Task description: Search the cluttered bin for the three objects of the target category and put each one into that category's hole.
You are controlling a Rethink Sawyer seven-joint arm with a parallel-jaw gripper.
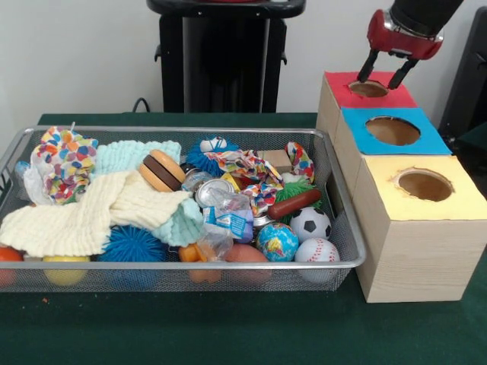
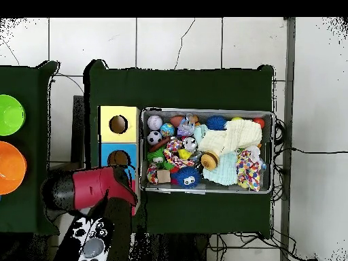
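Observation:
The wire mesh bin (image 1: 175, 131) lies on the green table, full of clutter; it also shows in the overhead view (image 2: 204, 111). A blue fuzzy toy with a white face (image 1: 209, 148) lies at the bin's far side. A small yellow fluffy thing (image 2: 184, 154), perhaps the duckling, is half buried between patterned cloths. My gripper (image 1: 384, 74) hangs open and empty right over the red hole (image 1: 369, 89) of the wooden box, outside the bin. In the overhead view my arm (image 2: 95, 188) and gripper hide the red hole.
The box also has a blue hole (image 1: 392, 131) and a yellow hole (image 1: 424, 185). A soccer ball (image 1: 310, 223), a baseball (image 1: 316, 250), a globe ball (image 1: 277, 241), a toy burger (image 1: 161, 170) and cream cloths (image 1: 84, 217) fill the bin. Green (image 2: 10, 114) and orange (image 2: 10, 166) bowls stand aside.

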